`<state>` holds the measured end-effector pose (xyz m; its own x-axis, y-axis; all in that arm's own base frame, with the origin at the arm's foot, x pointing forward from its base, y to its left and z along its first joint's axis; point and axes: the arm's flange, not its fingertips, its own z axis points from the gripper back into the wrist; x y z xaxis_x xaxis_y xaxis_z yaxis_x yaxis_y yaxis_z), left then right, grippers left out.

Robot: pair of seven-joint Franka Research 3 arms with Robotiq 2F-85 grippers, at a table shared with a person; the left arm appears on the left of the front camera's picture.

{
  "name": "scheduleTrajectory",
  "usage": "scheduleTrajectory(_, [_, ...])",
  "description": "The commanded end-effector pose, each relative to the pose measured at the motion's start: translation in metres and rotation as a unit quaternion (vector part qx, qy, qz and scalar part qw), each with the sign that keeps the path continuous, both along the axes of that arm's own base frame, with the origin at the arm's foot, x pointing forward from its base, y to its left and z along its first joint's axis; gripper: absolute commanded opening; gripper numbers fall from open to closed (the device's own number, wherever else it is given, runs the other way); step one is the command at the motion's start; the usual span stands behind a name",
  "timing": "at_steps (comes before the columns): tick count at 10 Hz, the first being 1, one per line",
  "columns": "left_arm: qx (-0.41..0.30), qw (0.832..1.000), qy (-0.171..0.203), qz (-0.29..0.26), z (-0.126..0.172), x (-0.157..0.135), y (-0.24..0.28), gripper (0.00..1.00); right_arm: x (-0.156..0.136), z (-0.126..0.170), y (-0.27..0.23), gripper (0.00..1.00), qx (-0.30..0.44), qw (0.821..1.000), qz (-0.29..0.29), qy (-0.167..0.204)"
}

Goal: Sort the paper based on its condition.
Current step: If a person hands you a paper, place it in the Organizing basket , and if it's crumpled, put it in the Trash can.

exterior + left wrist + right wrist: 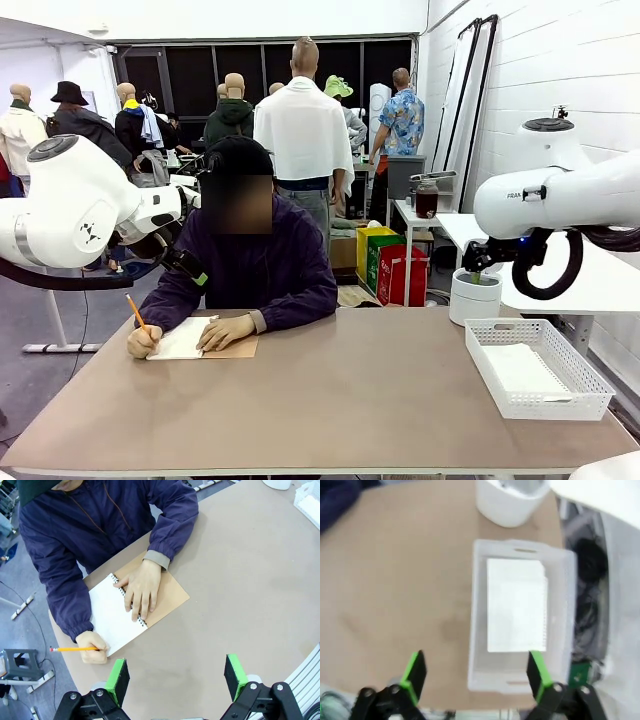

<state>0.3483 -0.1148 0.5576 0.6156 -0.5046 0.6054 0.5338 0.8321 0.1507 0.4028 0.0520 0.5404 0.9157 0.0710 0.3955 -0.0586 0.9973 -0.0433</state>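
A white sheet of paper (516,605) lies flat inside the white mesh basket (520,550), and the same paper (520,370) shows in that basket (590,385) at the table's right. My right gripper (476,675) hangs open high above the basket's near end, with nothing between its fingers. My left gripper (176,680) is open and empty above the table's left part. Below it a person presses one hand (142,587) on an open spiral notebook (107,617) and holds a pencil (75,649) in the other hand.
A white round bin (474,296) stands at the table's far right, behind the basket. The notebook's brown cover (235,349) lies at the far left in front of the seated person. Bare tabletop (350,400) spreads between notebook and basket.
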Motion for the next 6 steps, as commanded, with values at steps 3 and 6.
scheduleTrajectory(3, [-0.002,1.0,-0.002,0.0,0.001,0.002,0.001,1.0,-0.003,-0.014,0.022,1.0,0.026,0.98,0.181,-0.078])
scheduleTrajectory(6, [-0.002,1.0,-0.002,0.0,0.001,0.002,0.001,1.0,-0.009,-0.027,0.044,1.0,0.051,0.955,0.274,-0.097])
